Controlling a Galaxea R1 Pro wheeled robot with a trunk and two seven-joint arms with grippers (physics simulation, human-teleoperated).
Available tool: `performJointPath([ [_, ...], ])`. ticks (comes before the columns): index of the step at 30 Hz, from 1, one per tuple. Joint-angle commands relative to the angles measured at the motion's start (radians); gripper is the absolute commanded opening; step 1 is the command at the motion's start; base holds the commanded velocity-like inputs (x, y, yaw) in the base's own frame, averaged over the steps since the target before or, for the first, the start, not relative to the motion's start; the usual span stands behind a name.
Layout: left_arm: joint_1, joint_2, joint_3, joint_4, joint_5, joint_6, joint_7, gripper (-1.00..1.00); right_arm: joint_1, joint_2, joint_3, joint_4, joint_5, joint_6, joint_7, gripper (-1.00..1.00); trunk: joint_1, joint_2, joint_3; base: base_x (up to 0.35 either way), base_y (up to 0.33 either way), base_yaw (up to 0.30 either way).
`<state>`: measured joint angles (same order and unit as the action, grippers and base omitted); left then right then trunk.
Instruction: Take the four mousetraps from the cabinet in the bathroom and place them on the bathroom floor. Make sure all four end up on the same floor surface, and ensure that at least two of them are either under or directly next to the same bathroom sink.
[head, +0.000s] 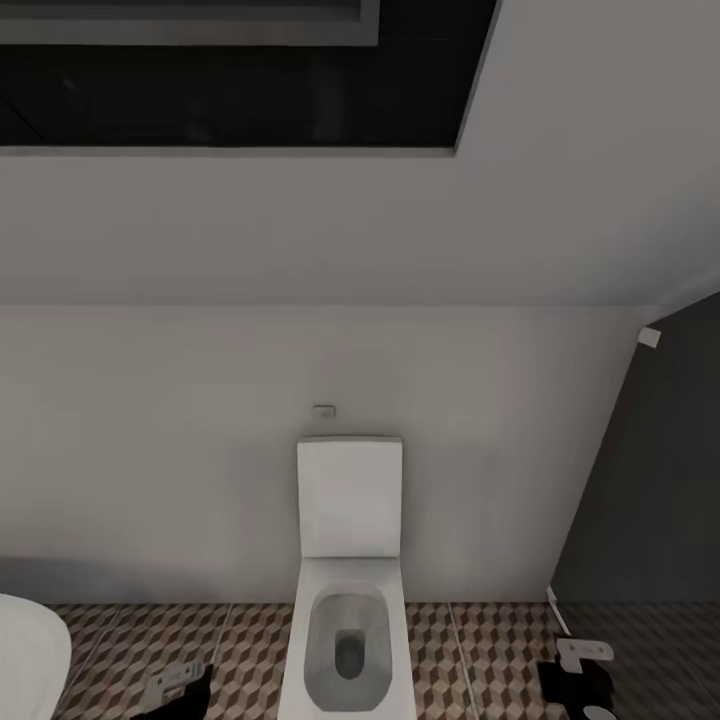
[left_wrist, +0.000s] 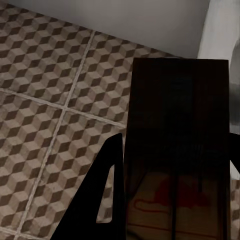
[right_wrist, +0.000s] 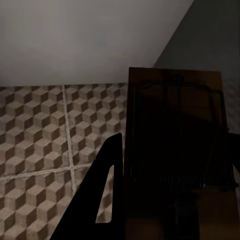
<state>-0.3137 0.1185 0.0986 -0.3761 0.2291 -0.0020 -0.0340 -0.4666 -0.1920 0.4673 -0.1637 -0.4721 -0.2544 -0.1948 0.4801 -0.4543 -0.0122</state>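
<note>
The square-tiled bathroom floor (head: 250, 650) carries a brown-and-beige cube pattern with pale grout lines. The squared ceramic toilet (head: 348, 520) is white, its bowl grey inside, against an off-white wall (head: 150, 450); the right wall (head: 650, 480) is dark grey. Each flat wooden mousetrap (left_wrist: 177, 150) (right_wrist: 175, 150) is brown, one printed red, one with dark wire.

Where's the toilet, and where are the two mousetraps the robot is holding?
toilet (head: 346, 640): head view, on the bowl's rim.
left mousetrap (left_wrist: 177, 150): left wrist view, on its dark wooden board.
right mousetrap (right_wrist: 175, 145): right wrist view, on the board under the wire.
</note>
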Motion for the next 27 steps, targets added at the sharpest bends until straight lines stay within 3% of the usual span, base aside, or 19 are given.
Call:
performJointPath([
  [1, -0.001, 0.000, 0.001, 0.001, 0.008, -0.005, 0.001, -1.00, 0.000, -0.001, 0.008, 0.004, -0.009, -0.004, -0.002, -1.00, 0.004, -0.009, -0.005, 0.000, 0.000, 0.000],
  [12, -0.001, 0.000, 0.004, 0.002, 0.006, -0.018, 0.012, -1.00, 0.000, 0.004, 0.013, 0.022, 0.001, -0.017, 0.010, -1.00, 0.047, -0.086, -0.039, 0.000, 0.000, 0.000],
  [20, -0.001, -0.002, 0.004, 0.002, 0.007, -0.026, 0.131, -1.00, 0.003, 0.009, 0.013, 0.028, 0.016, -0.016, 0.050, -1.00, 0.077, -0.142, -0.064, 0.000, 0.000, 0.000],
  [22, -0.001, -0.001, 0.004, 0.002, 0.007, -0.030, 0.144, -1.00, 0.003, 0.009, 0.013, 0.034, 0.026, -0.016, 0.095, -1.00, 0.085, -0.156, -0.070, 0.000, 0.000, 0.000],
  [27, -0.001, -0.002, 0.005, 0.003, 0.007, -0.083, 0.150, -1.00, 0.003, 0.009, 0.013, 0.041, 0.030, -0.018, 0.116, -1.00, 0.104, -0.191, -0.086, 0.000, 0.000, 0.000],
])
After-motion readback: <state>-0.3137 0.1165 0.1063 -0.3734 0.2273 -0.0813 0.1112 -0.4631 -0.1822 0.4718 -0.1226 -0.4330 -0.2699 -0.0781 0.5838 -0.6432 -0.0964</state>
